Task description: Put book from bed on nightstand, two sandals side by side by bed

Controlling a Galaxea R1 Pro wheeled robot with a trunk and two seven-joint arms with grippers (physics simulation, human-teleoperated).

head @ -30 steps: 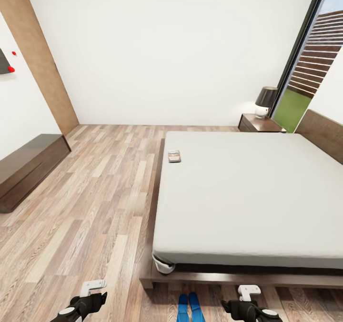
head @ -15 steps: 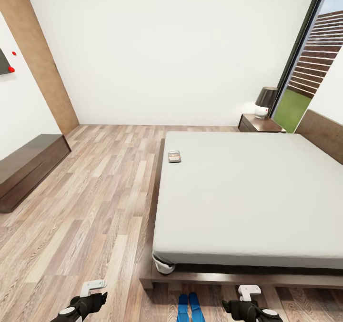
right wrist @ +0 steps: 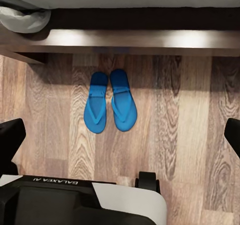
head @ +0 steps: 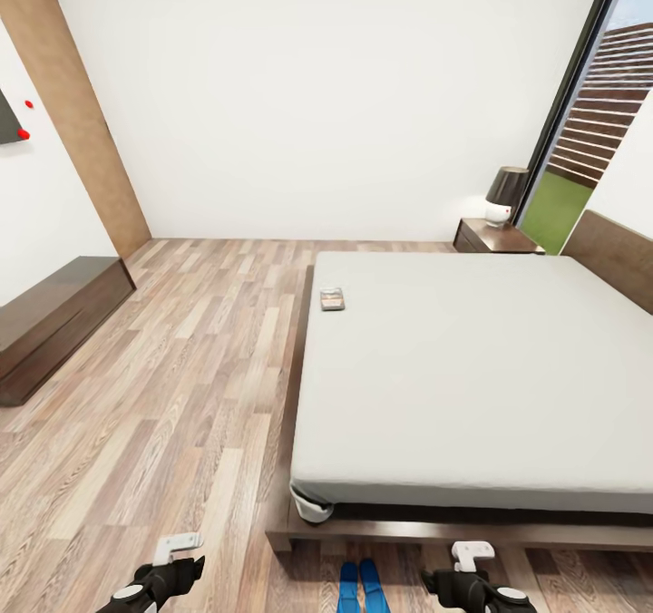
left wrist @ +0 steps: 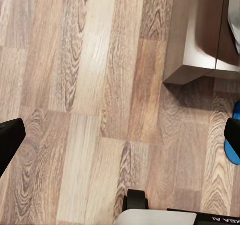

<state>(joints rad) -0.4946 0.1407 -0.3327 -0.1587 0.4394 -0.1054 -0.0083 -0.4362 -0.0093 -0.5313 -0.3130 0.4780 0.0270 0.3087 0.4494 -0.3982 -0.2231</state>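
The bed [head: 472,368] occupies the centre and right of the head view, its pale mattress resting on a dark wooden frame, with the headboard [head: 621,252] at the right edge of the frame. The book [head: 332,299] lies flat on the mattress near the bed's left edge, in the middle of the frame. The nightstand [head: 494,237] stands beyond the far corner of the bed in the upper right of the frame, against the white wall, and carries a lamp [head: 503,196] with a dark shade and white base. A long low cabinet [head: 50,318] stands along the wall at the left of the frame. The two sandals [head: 363,586] lie on the wood floor [head: 181,377] at the bottom centre of the head view, just in front of the bed's near long side, between the two arms. In the right wrist view the sandals [right wrist: 110,101] lie side by side, not quite touching, with their narrow ends toward the bed frame [right wrist: 125,40]. The left gripper [head: 172,554] hangs at the bottom left of the head view; in the left wrist view its fingertips [left wrist: 10,140] are wide apart over bare floor. The right gripper [head: 472,559] hangs at the bottom right, and its fingertips [right wrist: 10,137] are likewise wide apart, holding nothing.
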